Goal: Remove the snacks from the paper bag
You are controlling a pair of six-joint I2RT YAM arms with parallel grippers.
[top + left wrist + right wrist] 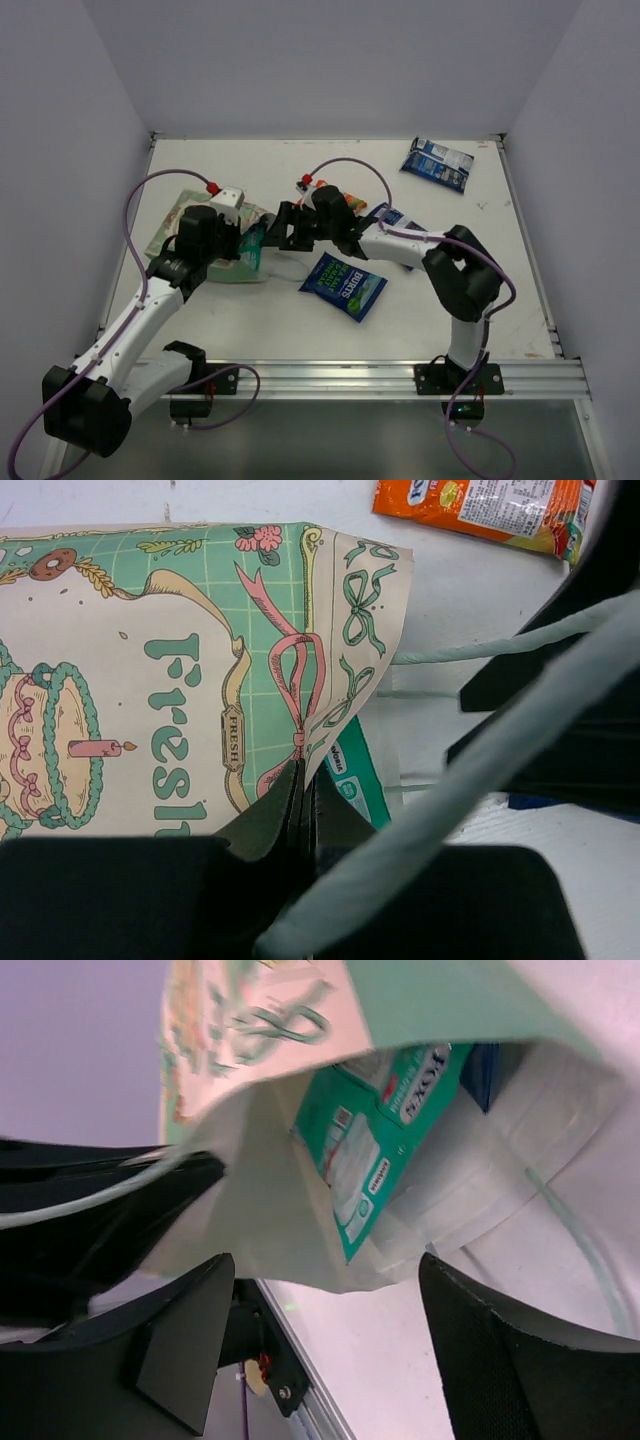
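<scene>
Pinching the upper lip of the paper bag [150, 660], your left gripper [300, 780] has its jaws closed flat on the paper. It holds the mouth lifted toward 3 o'clock. The bag lies on its side at 9 o'clock on the table [300, 165].

Right gripper [330, 1360]: jaws wide apart, just outside the mouth, touching nothing.

Teal packet [370, 1150]: inside the bag near the opening, tilted against the cream wall. A dark blue shape sits deeper at 1 o'clock in the right wrist view, probably another packet.

Already out:
- blue-green packet [343, 285], centre
- dark blue packet [437, 163], 1 o'clock
- orange packet [480, 505], just beyond the mouth

Risks as you reach in:
- The thin white handle [480, 760] crosses the entry path, so a finger could hook it and drag the bag.
- Closing too shallow may clamp the bag wall together with the packet.
- A pull against the left pinch could tear the lip or slip it free, collapsing the mouth.
</scene>
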